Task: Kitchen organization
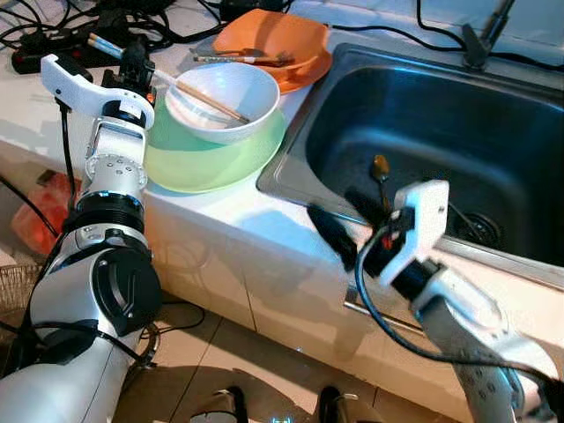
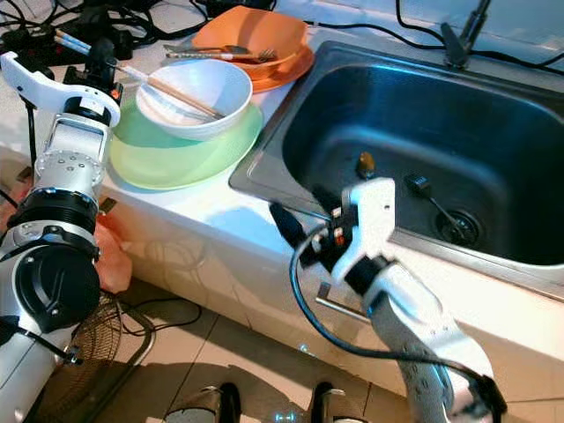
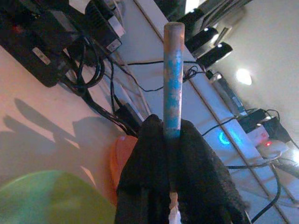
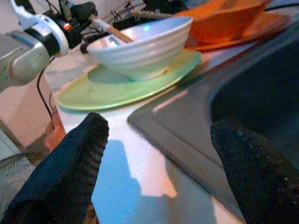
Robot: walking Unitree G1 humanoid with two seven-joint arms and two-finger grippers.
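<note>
Left wrist view: left gripper (image 3: 172, 140) clamped on blue-handled chopstick (image 3: 172, 74). Head views: white bowl (image 1: 225, 99) holding chopsticks (image 1: 207, 99), on green plate (image 1: 207, 154); spoon (image 1: 380, 169) in sink (image 1: 458, 132). Right gripper (image 4: 156, 163) wide open, empty, at sink edge.

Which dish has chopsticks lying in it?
The white bowl on the green plate. The orange bowl behind it holds other utensils instead.
</note>
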